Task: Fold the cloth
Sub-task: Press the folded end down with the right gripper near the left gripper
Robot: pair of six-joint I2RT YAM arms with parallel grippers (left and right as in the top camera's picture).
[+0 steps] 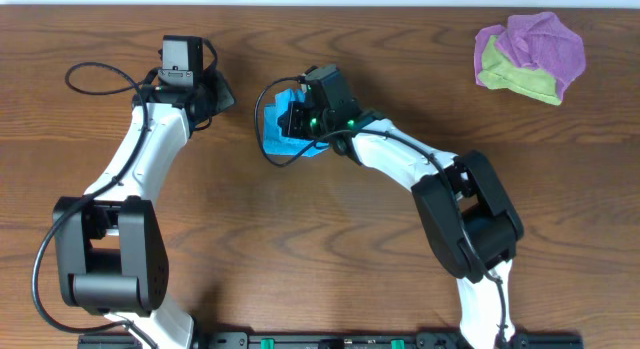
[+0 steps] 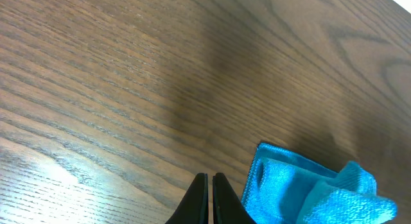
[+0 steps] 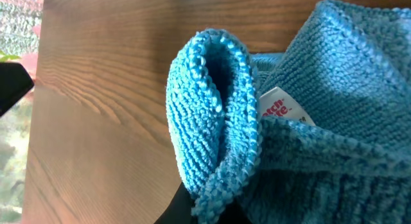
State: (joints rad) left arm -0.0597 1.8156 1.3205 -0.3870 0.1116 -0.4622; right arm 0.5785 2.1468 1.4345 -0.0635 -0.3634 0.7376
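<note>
The cloth [image 1: 278, 139] is a bunched turquoise-blue heap on the wooden table, left of centre. My right gripper [image 1: 292, 120] reaches into it from the right and is shut on the cloth. In the right wrist view a doubled fold of the cloth [image 3: 212, 121] loops up out of the dark fingers [image 3: 186, 208], and a white label [image 3: 280, 108] shows beside it. My left gripper [image 1: 222, 93] hovers to the upper left of the cloth, shut and empty. In the left wrist view its fingertips [image 2: 210, 185] press together, with the cloth [image 2: 308, 192] just to their right, apart from them.
A crumpled purple cloth [image 1: 545, 44] lies over a yellow-green cloth [image 1: 525, 81] at the table's back right corner. The far table edge runs along the top of the overhead view. Black cables loop beside both arms.
</note>
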